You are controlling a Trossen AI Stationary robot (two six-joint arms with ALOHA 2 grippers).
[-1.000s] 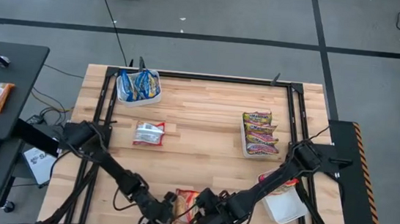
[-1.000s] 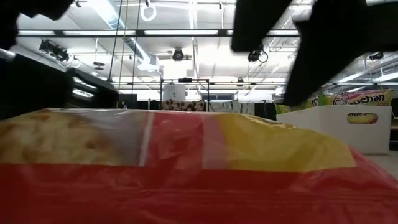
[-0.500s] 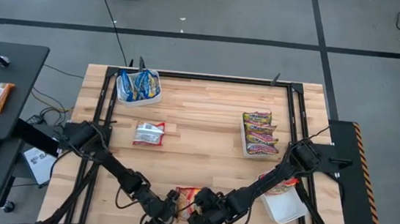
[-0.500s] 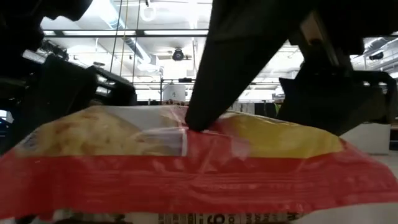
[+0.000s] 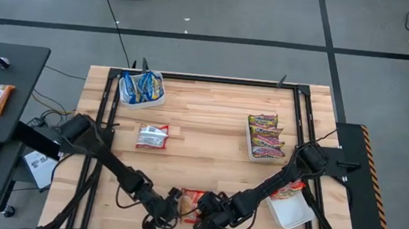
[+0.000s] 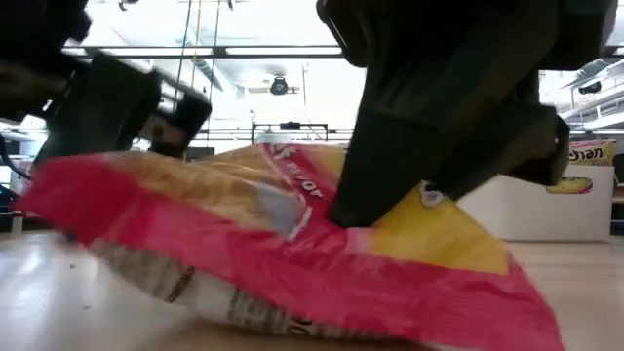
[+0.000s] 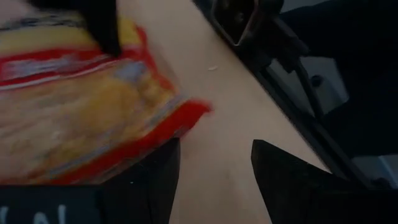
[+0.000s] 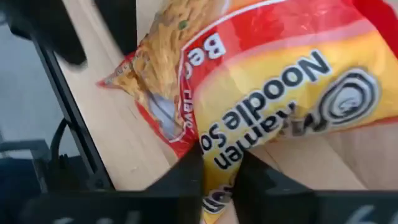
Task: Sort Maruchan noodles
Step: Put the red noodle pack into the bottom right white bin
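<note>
Down at the near edge of the pale wooden slatted table (image 5: 203,129), the right gripper (image 5: 204,218) has its two dark fingers pinched together on an edge of a crinkly red-and-yellow plastic packet of Maruchan ramen noodles (image 5: 191,200); the right wrist view shows the fingers (image 8: 186,177) squeezed onto the wrapper (image 8: 261,93) with only the film between them. In the low view the packet (image 6: 292,244) sits tilted, one end raised and the other end touching the wood. The left gripper (image 5: 167,210) is just beside the packet on its other side, its fingers (image 7: 280,180) parted with bare wood between them and the packet's red corner (image 7: 93,118) close by but not held. Farther off, a silver-white packet with red print (image 5: 152,136) lies loose on the table's left half. A white rectangular tray (image 5: 142,90) at the far left corner holds blue-and-yellow packets, another white tray (image 5: 265,138) on the right holds a stack of yellow-green packets, and a third white tray (image 5: 290,208) sits near the right arm with an orange-red packet at its far end.
</note>
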